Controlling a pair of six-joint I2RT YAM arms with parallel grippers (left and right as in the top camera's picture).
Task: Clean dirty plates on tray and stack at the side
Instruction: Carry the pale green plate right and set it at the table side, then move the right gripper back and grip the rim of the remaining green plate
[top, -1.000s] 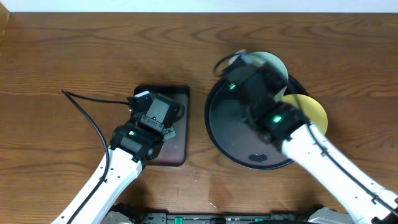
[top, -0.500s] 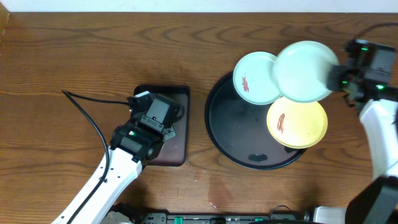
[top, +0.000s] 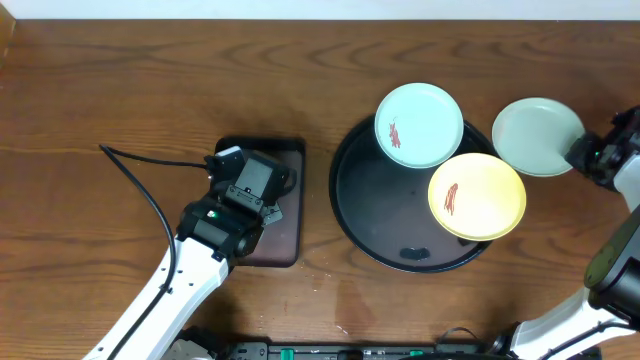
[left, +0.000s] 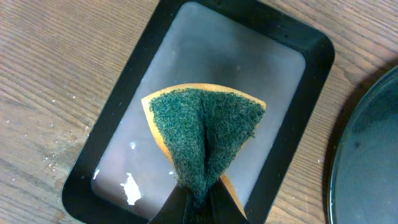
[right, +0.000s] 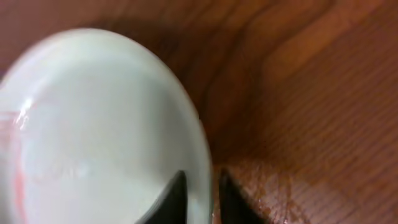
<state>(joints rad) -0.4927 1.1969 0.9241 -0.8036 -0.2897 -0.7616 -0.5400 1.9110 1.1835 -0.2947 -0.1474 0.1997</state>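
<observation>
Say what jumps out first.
A yellow plate and a light-blue plate, both red-smeared, overhang the round black tray's rim. The right gripper is opening to let go of a third pale plate's edge, right of the tray. The left gripper holds a folded green sponge over the rectangular tray.

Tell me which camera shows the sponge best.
The left wrist view: the sponge, green over yellow, sits pinched in the left hand over the rectangular tray. Overhead, the arm hides it; the right wrist view shows only a pale plate.

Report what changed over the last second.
The right gripper, clamped on the pale plate, carried it from over the black tray rightward, beside the tray. The left gripper with the sponge, the smeared blue plate and the yellow plate stayed put.
</observation>
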